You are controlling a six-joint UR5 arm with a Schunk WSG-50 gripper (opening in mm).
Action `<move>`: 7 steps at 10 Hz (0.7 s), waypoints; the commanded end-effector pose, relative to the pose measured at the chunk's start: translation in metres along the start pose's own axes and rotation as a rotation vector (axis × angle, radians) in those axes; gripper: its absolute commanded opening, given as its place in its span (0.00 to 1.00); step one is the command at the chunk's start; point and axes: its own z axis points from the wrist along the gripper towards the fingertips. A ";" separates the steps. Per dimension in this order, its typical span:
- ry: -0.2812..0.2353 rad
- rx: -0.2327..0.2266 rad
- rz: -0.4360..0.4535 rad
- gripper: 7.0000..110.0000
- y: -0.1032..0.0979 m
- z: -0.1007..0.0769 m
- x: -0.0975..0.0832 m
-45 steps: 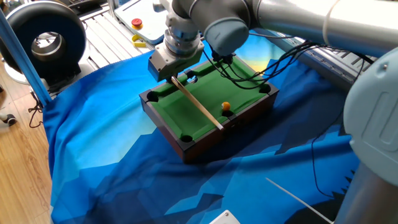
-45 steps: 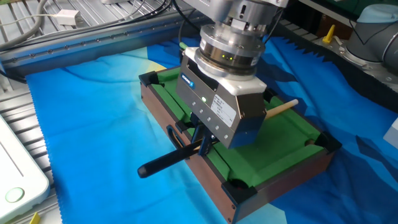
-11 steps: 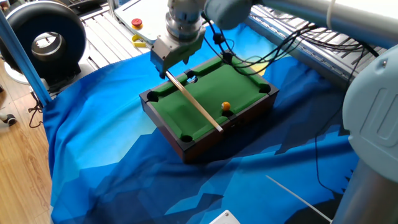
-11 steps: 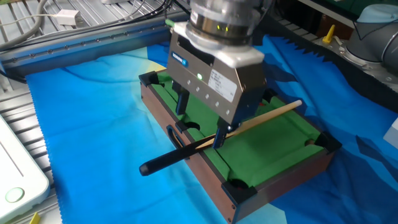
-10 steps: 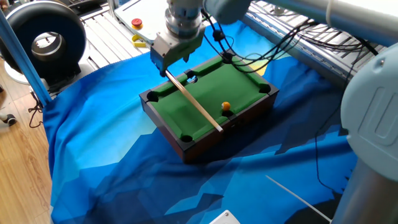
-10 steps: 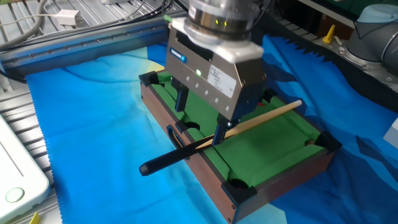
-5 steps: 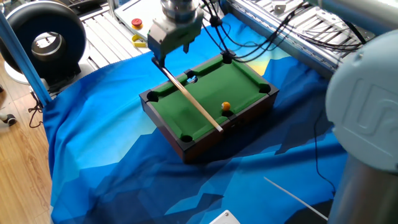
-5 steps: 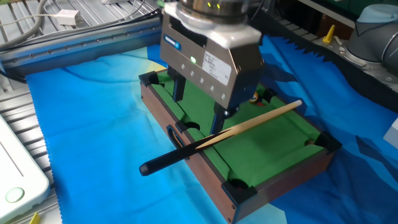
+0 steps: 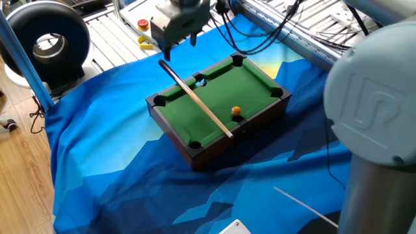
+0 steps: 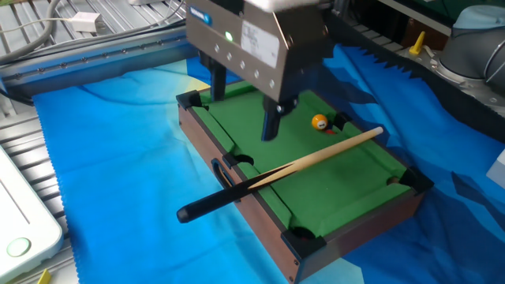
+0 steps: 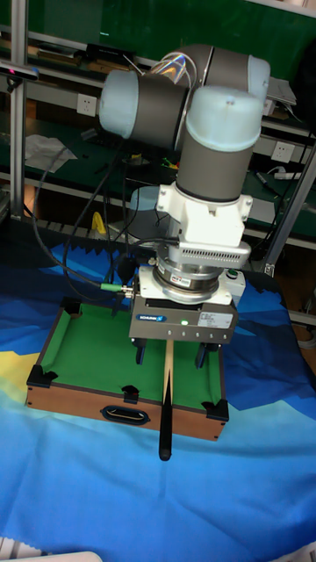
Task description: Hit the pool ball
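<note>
My fingers [image 10: 271, 126] hang apart and empty above the green felt of the mini pool table [image 10: 347, 209], clear of the cue [image 10: 300, 167], which lies loose across the table with its dark butt overhanging the near rail. The pool ball [image 10: 319, 122] sits by the far rail, close to a side pocket and beside the cue, short of its tip. I judge the strike not yet made; I've let go of the cue and am rising away from the table.
</note>
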 end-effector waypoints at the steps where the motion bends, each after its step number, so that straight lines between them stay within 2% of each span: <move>1: 0.027 -0.019 -0.003 0.79 -0.005 -0.023 -0.003; 4: 0.042 -0.003 -0.012 0.79 -0.007 -0.030 -0.005; 6: 0.142 -0.062 -0.057 0.79 0.009 -0.036 0.017; 7: 0.191 -0.062 -0.065 0.79 0.010 -0.038 0.029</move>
